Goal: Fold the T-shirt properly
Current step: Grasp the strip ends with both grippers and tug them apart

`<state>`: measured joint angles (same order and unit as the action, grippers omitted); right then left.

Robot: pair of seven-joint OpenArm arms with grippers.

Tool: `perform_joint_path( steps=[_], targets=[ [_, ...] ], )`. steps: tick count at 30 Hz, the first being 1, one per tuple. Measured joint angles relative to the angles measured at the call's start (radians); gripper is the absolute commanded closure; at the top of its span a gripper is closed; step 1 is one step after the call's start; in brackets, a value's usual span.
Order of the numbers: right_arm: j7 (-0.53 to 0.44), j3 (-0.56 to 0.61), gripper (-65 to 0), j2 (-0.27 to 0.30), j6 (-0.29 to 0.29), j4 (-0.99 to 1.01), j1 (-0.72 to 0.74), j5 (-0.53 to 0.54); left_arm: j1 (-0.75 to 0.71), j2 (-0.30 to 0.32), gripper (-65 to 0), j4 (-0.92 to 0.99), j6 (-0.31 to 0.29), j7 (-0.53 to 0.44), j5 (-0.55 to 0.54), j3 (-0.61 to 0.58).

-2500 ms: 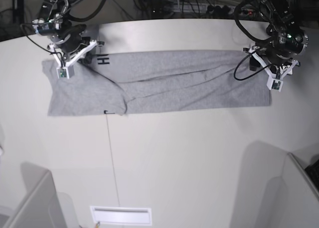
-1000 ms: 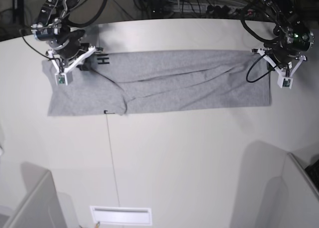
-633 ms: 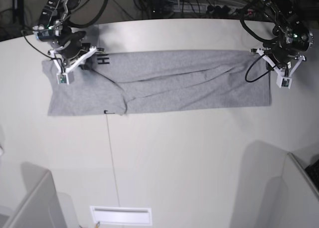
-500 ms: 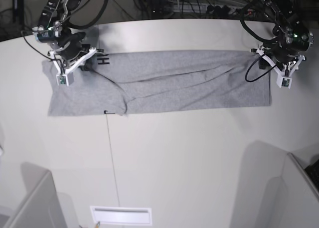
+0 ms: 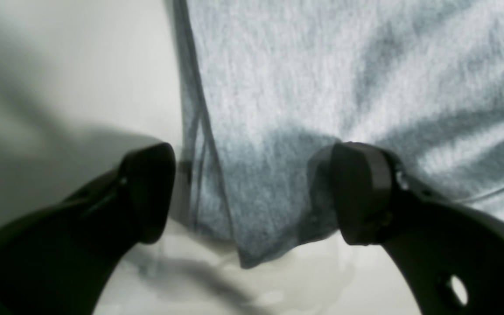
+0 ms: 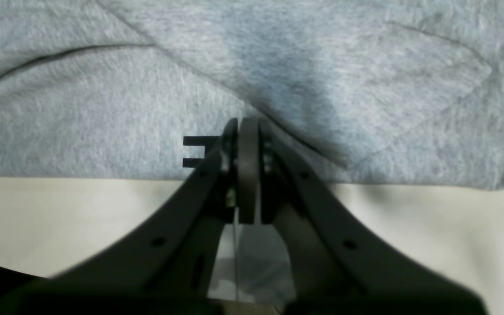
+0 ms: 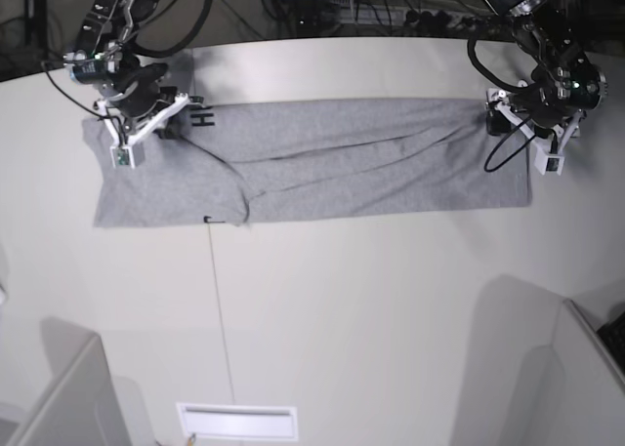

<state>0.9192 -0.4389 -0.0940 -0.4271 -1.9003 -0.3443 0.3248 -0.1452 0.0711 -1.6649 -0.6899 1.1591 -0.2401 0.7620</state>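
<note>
The grey T-shirt [image 7: 322, 163] lies on the table as a long creased strip from left to right, with black lettering [image 7: 202, 115] at its far left end. My left gripper [image 7: 498, 120] is at the strip's far right corner. In the left wrist view it [image 5: 252, 192] stands open with that corner of the T-shirt [image 5: 322, 87] lying flat between its fingers [image 5: 147, 192]. My right gripper [image 7: 168, 124] is at the left end. In the right wrist view it [image 6: 245, 131] is shut, tips well above the T-shirt [image 6: 103, 122] beside the lettering [image 6: 195, 151]; whether cloth is pinched I cannot tell.
A thin dark line [image 7: 220, 309] runs from the shirt's near edge toward a white slot [image 7: 236, 422] at the table's front. Grey panels stand at the lower left [image 7: 68, 397] and lower right [image 7: 586, 368]. Cables crowd the table's back edge [image 7: 391, 21].
My left gripper has opened and moved left onto the shirt's right corner. The right gripper has stayed shut in nearly the same place. The shirt has not shifted.
</note>
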Motion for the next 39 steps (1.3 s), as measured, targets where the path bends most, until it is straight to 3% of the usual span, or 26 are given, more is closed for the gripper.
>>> perform_joint_path(
  steps=[8, 14, 20, 29, 32, 37, 39],
  targets=[
    [0.000, 0.000, 0.0, -0.005, 0.000, 0.000, 0.000, 0.000, 0.032, 0.101, -53.3, 0.006, 0.001, 0.006, 0.006, 0.087],
    [0.000, 0.000, 0.0, -0.006, 0.000, 0.000, 0.001, 0.000, 0.090, 0.096, -53.3, 0.021, 0.000, 0.004, -0.001, 0.074],
    [0.000, 0.000, 0.0, -0.006, 0.000, 0.000, 0.000, 0.000, 0.098, 0.090, -53.3, 0.087, 0.000, 0.004, -0.002, -0.039],
    [0.001, 0.000, 0.0, -0.008, 0.000, 0.000, -0.003, -0.002, 0.095, 0.096, -52.3, 0.112, 0.000, 0.000, 0.003, -0.045],
    [0.000, 0.000, 0.0, -0.008, 0.000, 0.000, -0.002, 0.000, 0.098, 0.106, -41.3, 0.189, 0.000, -0.045, -0.020, -0.038],
    [0.000, 0.001, 0.0, -0.008, 0.000, 0.000, -0.004, -0.002, 0.111, 0.118, -2.1, 0.240, 0.000, -0.072, -0.051, -0.032],
    [0.000, 0.000, 0.0, -0.008, 0.000, 0.000, -0.003, 0.000, 0.111, 0.114, 0.0, 0.232, -0.003, -0.068, -0.050, -0.032]
  ],
)
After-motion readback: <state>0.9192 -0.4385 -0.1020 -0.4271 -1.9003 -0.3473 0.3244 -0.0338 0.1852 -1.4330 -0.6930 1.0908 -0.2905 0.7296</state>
